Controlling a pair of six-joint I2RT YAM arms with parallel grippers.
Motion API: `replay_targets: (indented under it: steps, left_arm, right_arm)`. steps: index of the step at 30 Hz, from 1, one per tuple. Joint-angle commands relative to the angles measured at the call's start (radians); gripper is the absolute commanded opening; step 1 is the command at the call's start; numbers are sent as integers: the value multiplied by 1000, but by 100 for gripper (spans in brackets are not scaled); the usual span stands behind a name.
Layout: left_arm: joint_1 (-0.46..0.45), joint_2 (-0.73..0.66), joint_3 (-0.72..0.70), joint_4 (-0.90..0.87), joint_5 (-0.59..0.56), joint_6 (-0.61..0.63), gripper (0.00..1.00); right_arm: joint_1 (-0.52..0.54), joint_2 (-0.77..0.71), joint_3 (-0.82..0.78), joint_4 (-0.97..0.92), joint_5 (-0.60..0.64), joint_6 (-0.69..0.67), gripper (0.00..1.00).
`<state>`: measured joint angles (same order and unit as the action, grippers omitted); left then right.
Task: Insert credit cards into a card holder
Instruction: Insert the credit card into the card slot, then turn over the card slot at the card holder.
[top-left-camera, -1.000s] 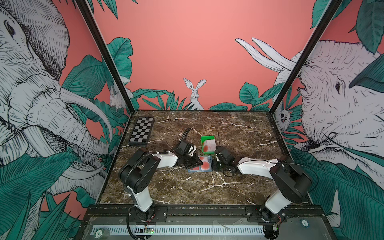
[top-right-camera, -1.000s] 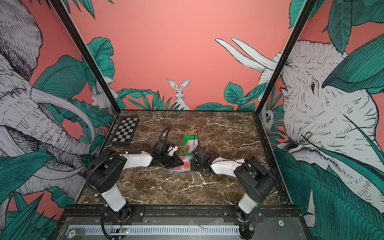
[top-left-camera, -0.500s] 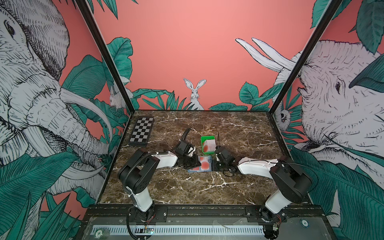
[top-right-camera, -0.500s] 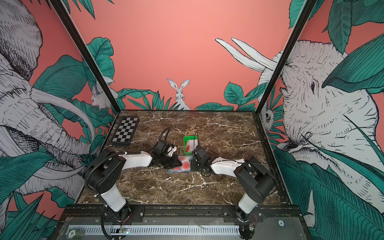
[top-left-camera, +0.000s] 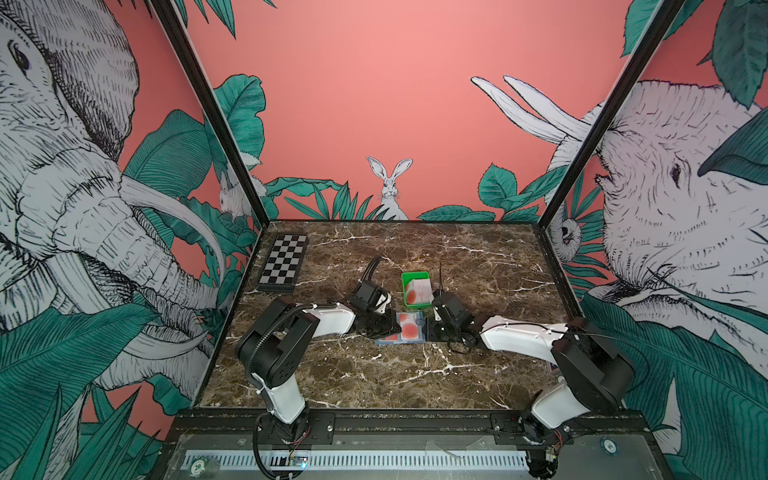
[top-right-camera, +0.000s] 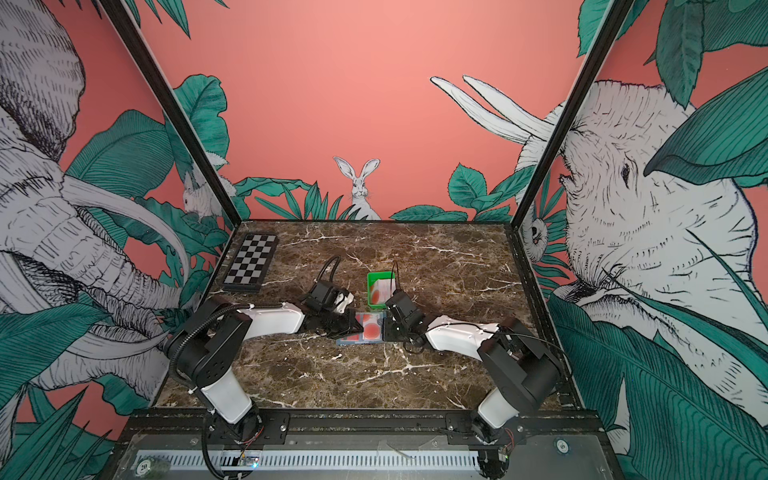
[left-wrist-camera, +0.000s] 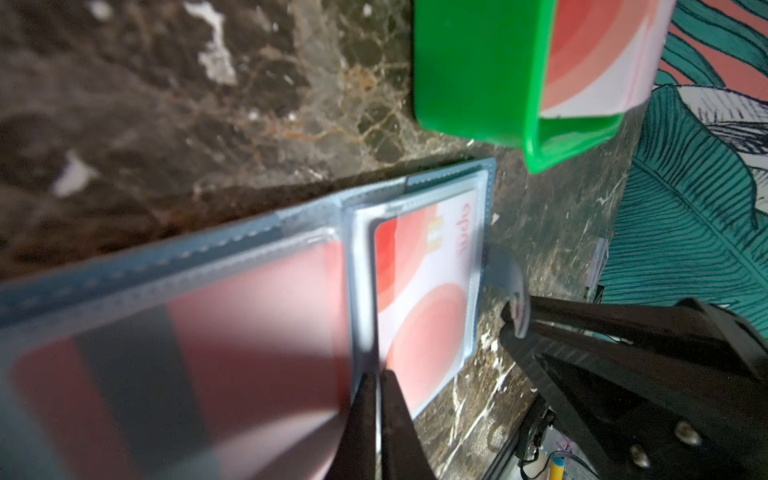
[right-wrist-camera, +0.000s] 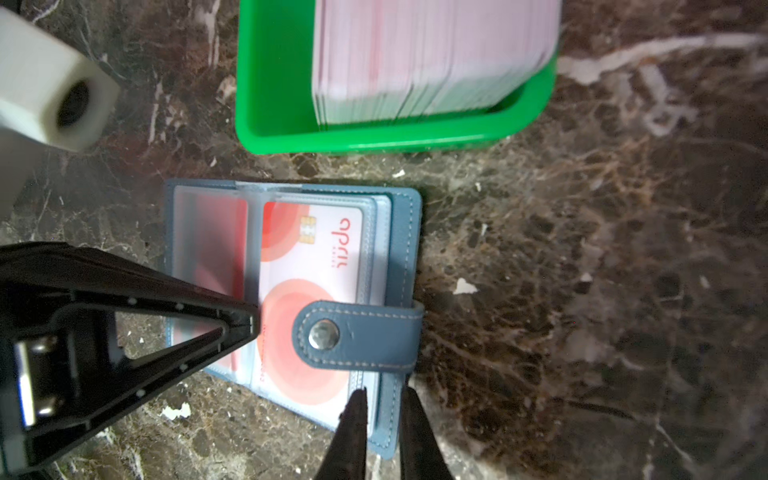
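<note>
The holder (right-wrist-camera: 402, 249) lies open on the table (right-wrist-camera: 582, 249). The left gripper (left-wrist-camera: 377, 376) is pinched tight on its clear sleeve (left-wrist-camera: 360, 291); the right gripper (right-wrist-camera: 383, 401), narrowly parted, straddles its edge, grip unclear. Just beyond, cards (right-wrist-camera: 428, 54) stand in a tray (right-wrist-camera: 270, 83).

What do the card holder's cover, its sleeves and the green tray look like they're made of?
Card holder: slate-blue leather or faux leather, matte, with stitched edges and a metal snap. Sleeves: clear, slightly frosted soft plastic; cards show through. Tray: rigid green plastic, glossy with highlights.
</note>
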<state>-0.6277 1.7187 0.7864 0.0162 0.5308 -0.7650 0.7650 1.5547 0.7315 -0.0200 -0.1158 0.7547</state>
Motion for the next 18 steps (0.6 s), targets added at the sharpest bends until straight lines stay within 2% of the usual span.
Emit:
replay_targets:
  steps: [1,10,18]
  left_arm:
    - [-6,-5,5,-41,-23,19,8]
    - [-11,5,18,-73,-35,44,7]
    - [-13,10,22,-79,-40,50,7]
  right_arm:
    - [0,-21,-3,19,-24,0,17]
    - [0,24,8,90,-107,14,22]
    - [0,34,3,91,-103,15,25]
